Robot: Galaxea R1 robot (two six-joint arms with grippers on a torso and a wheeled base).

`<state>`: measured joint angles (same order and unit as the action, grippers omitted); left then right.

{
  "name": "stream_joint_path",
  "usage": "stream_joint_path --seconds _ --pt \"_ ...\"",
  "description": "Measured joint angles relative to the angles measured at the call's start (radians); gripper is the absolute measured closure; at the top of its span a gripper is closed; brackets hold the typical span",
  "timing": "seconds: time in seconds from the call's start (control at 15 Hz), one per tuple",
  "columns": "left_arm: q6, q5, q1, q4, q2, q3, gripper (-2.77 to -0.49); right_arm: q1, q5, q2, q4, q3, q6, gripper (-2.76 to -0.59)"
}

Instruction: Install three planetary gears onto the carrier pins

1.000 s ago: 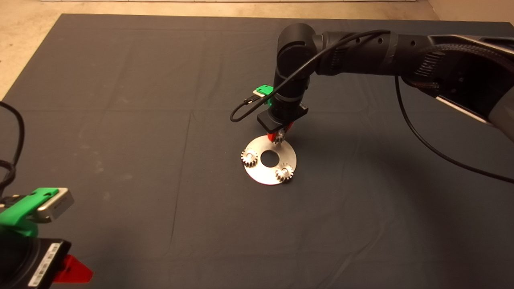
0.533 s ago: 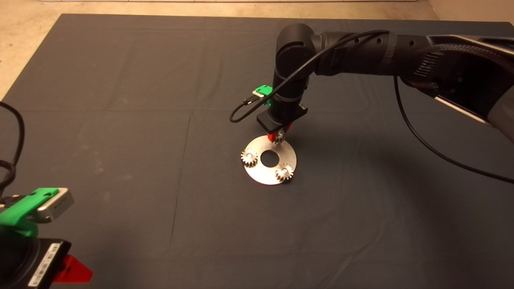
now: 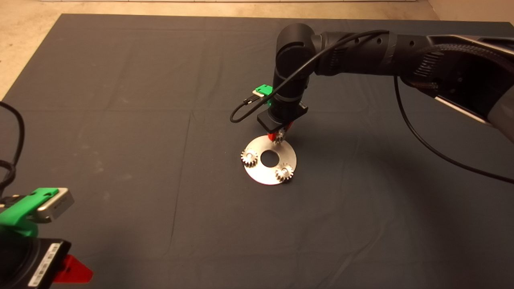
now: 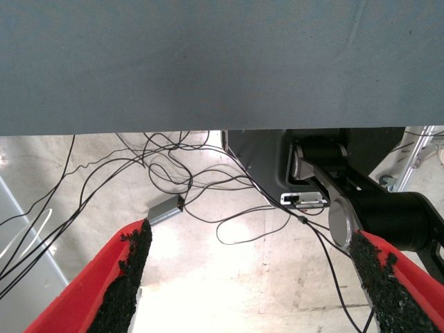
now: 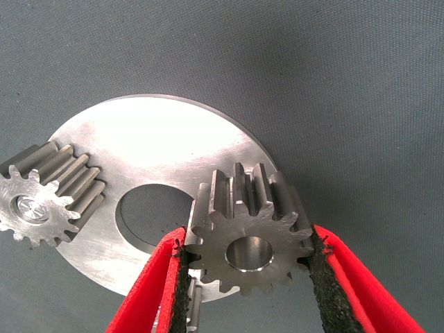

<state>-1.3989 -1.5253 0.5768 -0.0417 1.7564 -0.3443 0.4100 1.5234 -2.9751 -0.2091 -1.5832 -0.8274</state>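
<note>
A shiny round disc (image 3: pixel 257 173) with a large centre hole lies mid-mat. Two planetary gears (image 3: pixel 249 157) (image 3: pixel 284 172) sit on carrier pins near its rim. One pin's top (image 5: pixel 31 208) shows in a gear's bore (image 5: pixel 45 201). My right gripper (image 3: pixel 278 137) stands upright over the disc's far rim, shut on the third gear (image 5: pixel 246 239), which is level just above the disc (image 5: pixel 159 152). The pin under it is hidden. My left gripper (image 3: pixel 72 271) is parked at the lower left edge, open (image 4: pixel 250 243) and holding nothing.
The right arm (image 3: pixel 361 52) reaches in from the right with a black cable (image 3: pixel 433 148) hanging over the mat. The left wrist view shows the mat's edge (image 4: pixel 208 128), loose cables (image 4: pixel 180 180) and a black stand on the floor.
</note>
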Motion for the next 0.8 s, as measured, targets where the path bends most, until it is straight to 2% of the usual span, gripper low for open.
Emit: stream_joint_path --seconds 0.8 --pt "0.000 0.000 0.000 0.000 0.000 0.000 -2.04 0.001 -0.002 0.013 0.000 0.002 0.004 -1.06"
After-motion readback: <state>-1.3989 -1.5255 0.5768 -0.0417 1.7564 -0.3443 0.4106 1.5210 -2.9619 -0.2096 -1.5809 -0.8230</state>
